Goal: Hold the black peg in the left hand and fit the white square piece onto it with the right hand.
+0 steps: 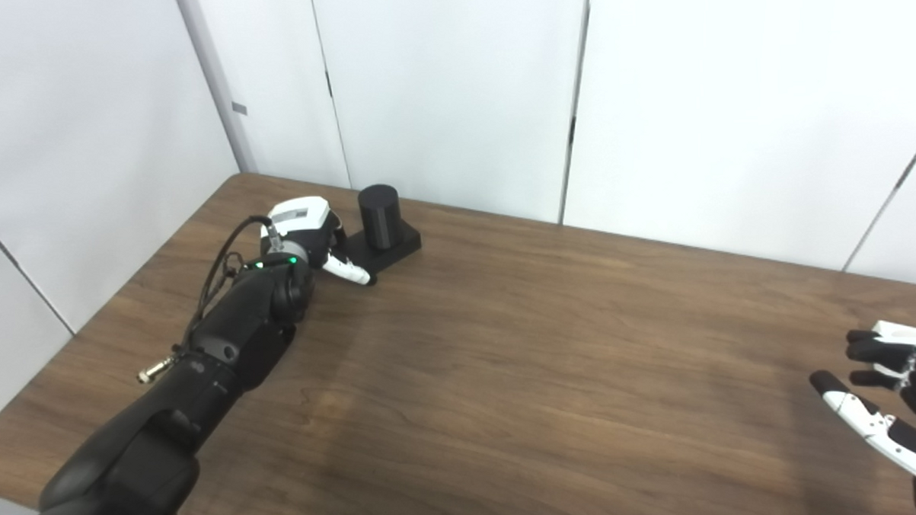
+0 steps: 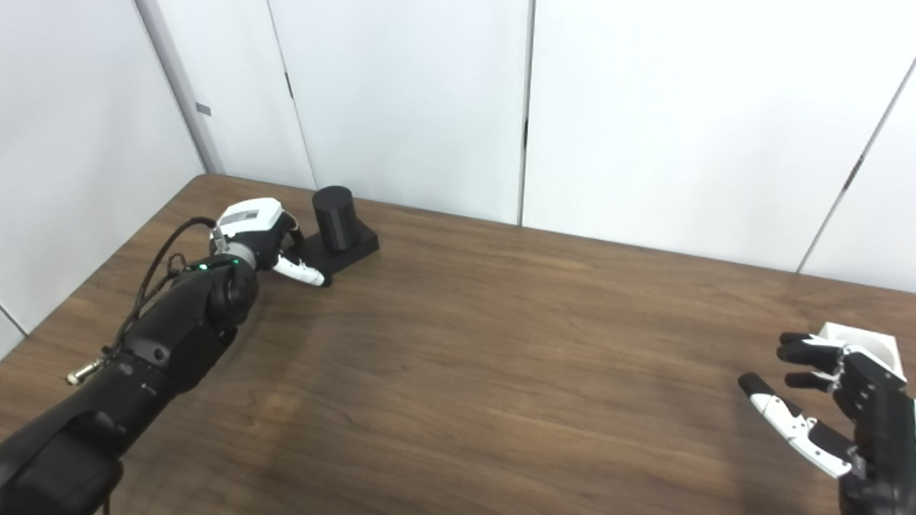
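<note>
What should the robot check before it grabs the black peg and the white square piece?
1. Black peg upright on its base: ok.
2. Left hand at the peg's base: ok; grip closed: cannot tell.
3. Right hand part open, fingers spread: ok.
4. White square piece behind the right hand, not yet held: ok.
5. Hole in the piece visible: cannot tell, partly hidden.
6. Table bare between peg and piece: ok.

brown wooden table (image 1: 508,378), white wall panels (image 1: 452,82)
</note>
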